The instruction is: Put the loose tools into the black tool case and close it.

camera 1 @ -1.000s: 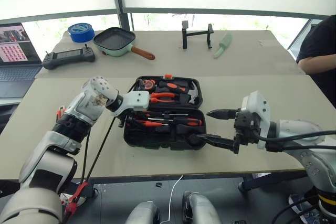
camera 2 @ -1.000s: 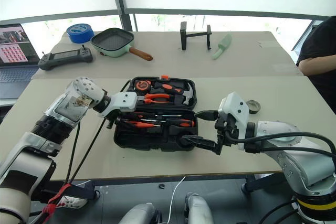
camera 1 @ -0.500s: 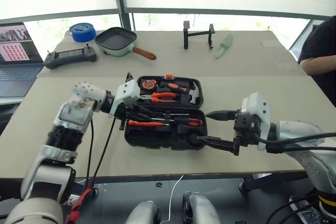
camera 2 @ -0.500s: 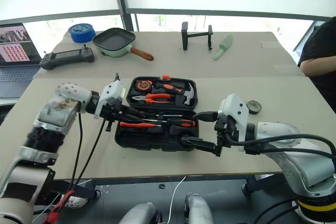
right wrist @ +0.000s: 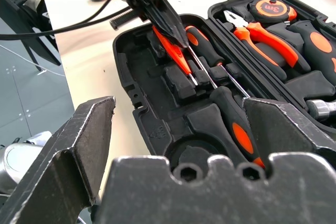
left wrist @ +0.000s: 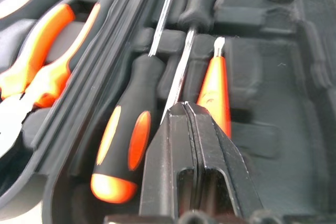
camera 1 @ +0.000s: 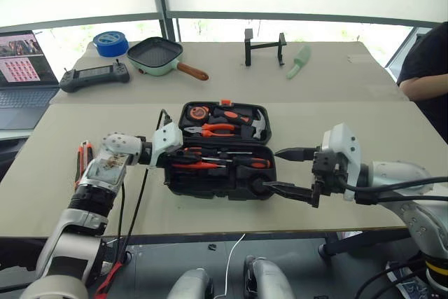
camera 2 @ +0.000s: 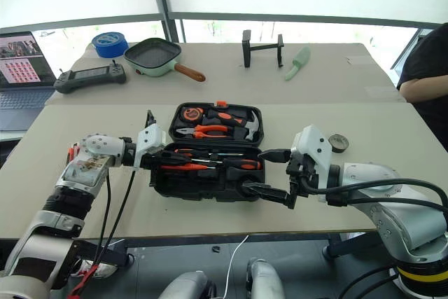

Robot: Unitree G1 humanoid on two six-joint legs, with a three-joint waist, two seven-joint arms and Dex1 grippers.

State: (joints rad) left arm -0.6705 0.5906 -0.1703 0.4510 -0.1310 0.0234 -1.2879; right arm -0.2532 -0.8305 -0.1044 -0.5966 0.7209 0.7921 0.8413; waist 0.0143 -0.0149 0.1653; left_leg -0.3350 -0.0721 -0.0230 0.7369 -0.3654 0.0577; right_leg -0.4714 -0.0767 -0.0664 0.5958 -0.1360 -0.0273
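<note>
Black tool case (camera 1: 220, 166): it lies open on the surface (camera 1: 336, 113) in front of me, the lid half farther from me, the tray half nearer.
Lid half: it carries pliers (camera 1: 213, 129), a hammer (camera 1: 255, 125) and a tape measure (camera 1: 198, 111), each in its own recess.
Tray half: two black-and-orange screwdrivers (left wrist: 128, 135) lie here with their shafts crossing past each other, and a slim orange screwdriver (left wrist: 214, 95) lies beside them. One round recess (right wrist: 184, 157) near my right hand has nothing in it.
My left fingers (left wrist: 190, 116): they are pressed together, tips just over the tray, above the shaft of one screwdriver and beside the slim orange one. I see nothing between them.
My right fingers (camera 1: 294, 171): they stand wide apart and hold nothing. They hang at the right end of the case, near the tray's edge, pointing toward it.
Utility knife (camera 1: 85, 159): orange and black, it lies on the surface outside the case, behind my left forearm.
Tape roll (camera 2: 338, 142): small and dark, it lies on the surface to the right of the case, beyond my right wrist, well apart from the case.
Far side of the surface: a green-rimmed pan (camera 1: 154, 54), a blue tape roll (camera 1: 108, 40) and a black controller (camera 1: 94, 75).
</note>
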